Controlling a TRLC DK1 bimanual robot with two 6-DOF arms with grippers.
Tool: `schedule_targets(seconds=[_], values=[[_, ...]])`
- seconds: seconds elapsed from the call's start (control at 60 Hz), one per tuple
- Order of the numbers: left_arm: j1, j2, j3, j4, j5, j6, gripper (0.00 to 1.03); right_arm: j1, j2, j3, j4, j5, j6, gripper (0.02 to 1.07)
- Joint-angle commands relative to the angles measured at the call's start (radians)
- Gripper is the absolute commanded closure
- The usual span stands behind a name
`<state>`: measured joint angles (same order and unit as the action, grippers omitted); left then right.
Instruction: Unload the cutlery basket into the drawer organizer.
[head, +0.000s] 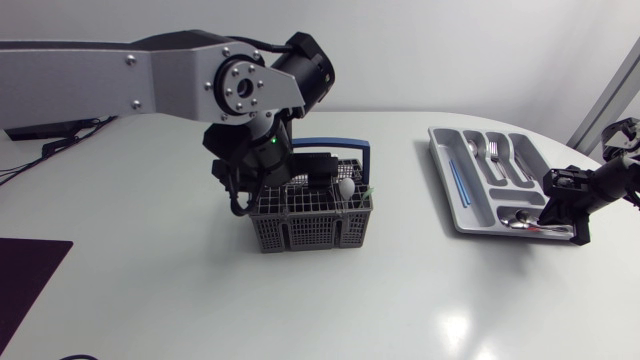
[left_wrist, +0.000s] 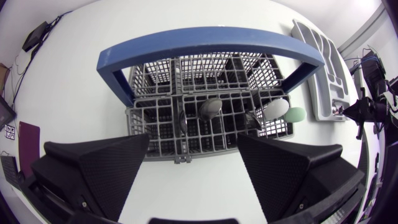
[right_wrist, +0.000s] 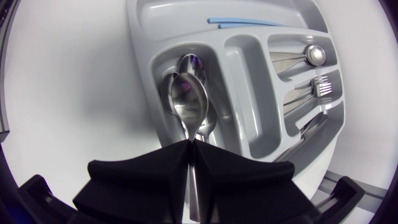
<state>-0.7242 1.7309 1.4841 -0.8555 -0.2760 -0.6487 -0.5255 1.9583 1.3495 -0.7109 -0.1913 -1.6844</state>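
Note:
The grey mesh cutlery basket (head: 310, 222) with a blue handle (left_wrist: 211, 42) stands mid-table. Upright in it are a metal spoon (left_wrist: 211, 107), a white spoon (left_wrist: 275, 109) and a pale green utensil (left_wrist: 296, 115). My left gripper (left_wrist: 193, 144) hangs open just above the basket's near side, fingers wide apart and empty. The grey drawer organizer (head: 450, 200) lies at the right. My right gripper (right_wrist: 189, 152) is at its near end, shut on the handle of a metal spoon (right_wrist: 188, 98) whose bowl lies over other spoons in that compartment.
The organizer (right_wrist: 143, 43) also holds two blue sticks (right_wrist: 249, 22) in its long outer slot, and forks (right_wrist: 317, 87) and another piece of cutlery (right_wrist: 314, 55) in the middle slots. A dark mat (head: 25, 275) lies at the table's left edge.

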Motion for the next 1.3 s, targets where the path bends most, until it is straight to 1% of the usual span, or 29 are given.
schedule_targets(seconds=[0.0,0.05,0.183,0.3,0.4,0.517,0.633,0.7,0.8,1.05,1.15,1.283], values=[[-0.011,0.029,0.012,0.007,-0.023,-0.032,0.04,0.007,0.031,0.000,0.018,0.024,-0.020,0.82],[-0.015,0.032,0.012,0.007,-0.026,-0.034,0.04,0.007,0.031,-0.003,0.027,0.027,-0.018,0.77],[-0.023,0.055,0.021,0.007,-0.046,-0.040,0.04,0.007,0.005,-0.016,0.048,0.026,-0.008,0.56],[-0.023,0.064,0.024,0.007,-0.049,-0.045,0.04,0.016,-0.064,-0.061,0.050,-0.002,0.002,0.41],[-0.020,0.068,0.022,0.007,-0.049,-0.054,0.04,0.033,-0.137,-0.102,0.048,-0.039,0.014,0.35],[-0.018,0.075,0.022,0.007,-0.049,-0.063,0.04,0.065,-0.220,-0.136,0.025,-0.082,0.066,0.31],[-0.014,0.076,0.016,0.004,-0.049,-0.094,0.04,0.119,-0.297,-0.173,0.010,-0.106,0.170,0.27],[-0.011,0.076,0.013,0.001,-0.051,-0.112,0.04,0.173,-0.366,-0.216,0.008,-0.109,0.242,0.24],[-0.001,0.076,0.012,-0.001,-0.061,-0.118,0.04,0.242,-0.461,-0.262,0.010,-0.143,0.333,0.22],[0.017,0.079,0.016,-0.036,-0.080,-0.127,0.04,0.426,-0.633,-0.334,0.011,-0.157,0.534,0.22],[0.022,0.084,0.021,-0.060,-0.097,-0.131,0.05,0.499,-0.665,-0.349,0.011,-0.151,0.614,0.22],[0.025,0.096,0.033,-0.086,-0.098,-0.131,0.07,0.605,-0.693,-0.368,0.014,-0.143,0.727,0.22]])
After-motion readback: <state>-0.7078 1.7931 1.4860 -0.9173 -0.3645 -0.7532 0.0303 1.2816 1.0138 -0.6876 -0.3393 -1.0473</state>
